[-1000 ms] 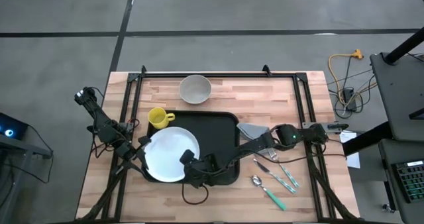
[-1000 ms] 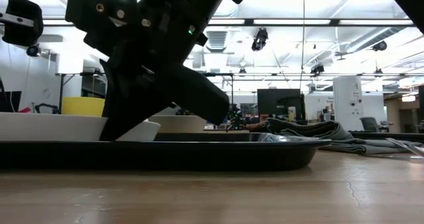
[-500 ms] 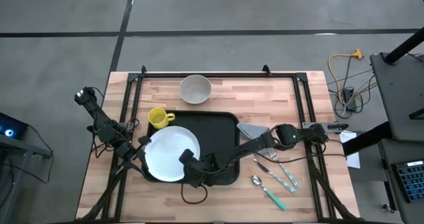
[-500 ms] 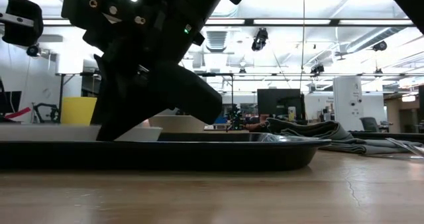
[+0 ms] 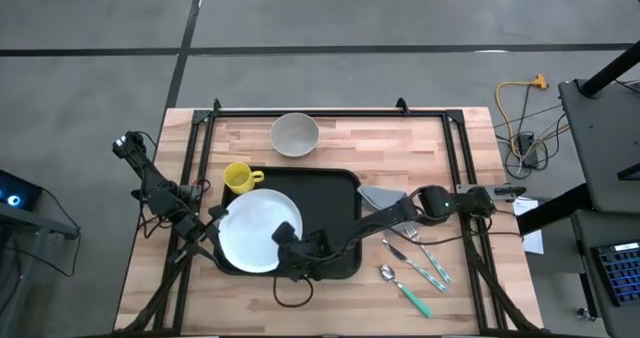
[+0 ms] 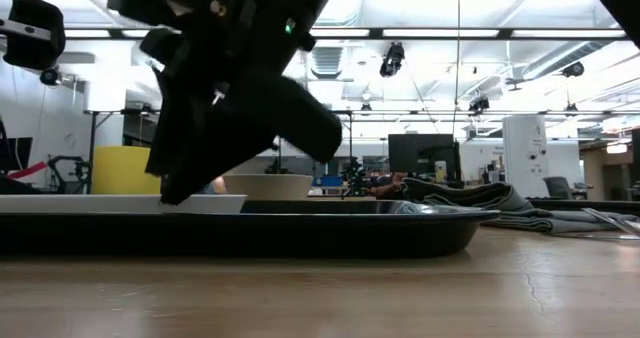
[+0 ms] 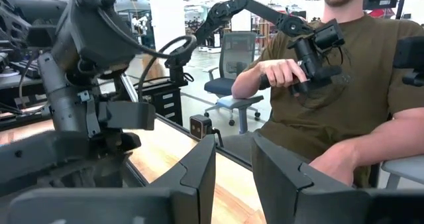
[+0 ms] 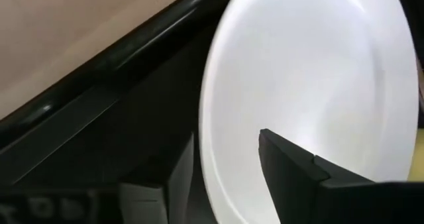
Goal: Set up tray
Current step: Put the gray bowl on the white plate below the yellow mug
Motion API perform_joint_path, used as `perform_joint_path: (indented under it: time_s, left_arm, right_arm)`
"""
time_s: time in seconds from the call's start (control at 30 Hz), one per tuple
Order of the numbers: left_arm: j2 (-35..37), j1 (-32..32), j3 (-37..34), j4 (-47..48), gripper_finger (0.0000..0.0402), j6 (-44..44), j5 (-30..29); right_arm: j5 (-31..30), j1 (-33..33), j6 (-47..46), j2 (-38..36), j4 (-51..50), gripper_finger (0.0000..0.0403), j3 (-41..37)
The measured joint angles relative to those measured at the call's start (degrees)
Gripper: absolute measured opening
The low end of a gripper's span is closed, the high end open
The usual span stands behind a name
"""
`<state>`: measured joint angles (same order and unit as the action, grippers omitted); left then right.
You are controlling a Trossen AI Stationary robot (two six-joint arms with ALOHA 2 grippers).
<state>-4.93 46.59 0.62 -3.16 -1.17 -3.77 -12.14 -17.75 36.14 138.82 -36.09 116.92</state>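
The black tray (image 5: 335,203) lies in the middle of the table. The white plate (image 5: 250,233) lies flat on the tray's left half and shows as a thin white band in the low view (image 6: 100,204). My right gripper (image 8: 225,144) reaches in from the right, slanting down, and stands open at the plate's near right rim (image 5: 283,236). One finger is over the plate and the other over the tray beside it. My left gripper (image 7: 233,177) waits open at the table's left edge, with nothing between its fingers. My right gripper stands astride the plate's rim (image 8: 207,151), one finger (image 8: 291,168) over the plate's face and the other (image 8: 177,177) over the tray floor. Whether either finger touches the plate, I cannot tell. The plate rests flat on the tray.
A yellow mug (image 5: 238,177) stands in the tray's far left corner, and a pale bowl (image 5: 295,134) near the far edge. A grey napkin (image 5: 383,195) and cutlery (image 5: 415,268) lie right of the tray. A seated person (image 7: 331,85) shows beyond the table.
My right gripper has opened and let go of the plate's rim. The plate's raised side has sunk, so the plate now lies flat on the tray.
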Motion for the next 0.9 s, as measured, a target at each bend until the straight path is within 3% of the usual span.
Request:
perform_joint_path:
  time_s: [0.6,0.7,0.9]
  left_arm:
    - [0.00,0.00,0.00,0.00,0.0079,0.00,0.00]
    - [0.00,-0.01,0.01,-0.01,0.0079,0.00,0.00]
    - [0.00,0.00,0.02,-0.02,0.0079,0.00,0.02]
  right_arm:
    - [-0.59,1.84,-4.28,-4.63,-7.85,0.0148,0.00]
    - [-4.21,2.21,-3.67,-4.63,-7.51,0.0145,0.00]
    - [-17.17,3.83,-0.90,-4.63,-6.91,0.0144,0.68]
